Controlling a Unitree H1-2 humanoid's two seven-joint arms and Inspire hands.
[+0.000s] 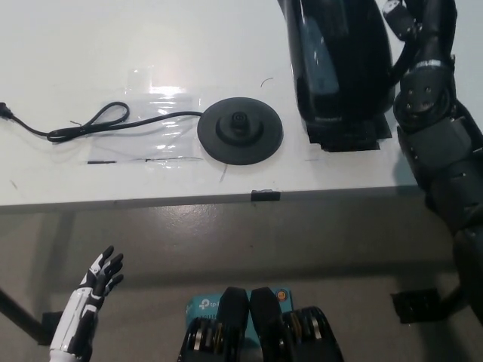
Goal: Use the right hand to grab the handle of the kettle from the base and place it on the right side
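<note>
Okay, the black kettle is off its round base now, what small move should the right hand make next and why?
Probably lower it the last bit, then let go. The black kettle is over the dark square mat, right of the round black base; contact isn't clear. The black right hand holds its handle; the white left hand rests low.

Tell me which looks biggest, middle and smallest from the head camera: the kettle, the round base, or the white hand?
1. The kettle looks biggest, though it may sit nearer the camera.
2. The round base comes next.
3. The white left hand, open below the table edge, looks smallest.
</note>
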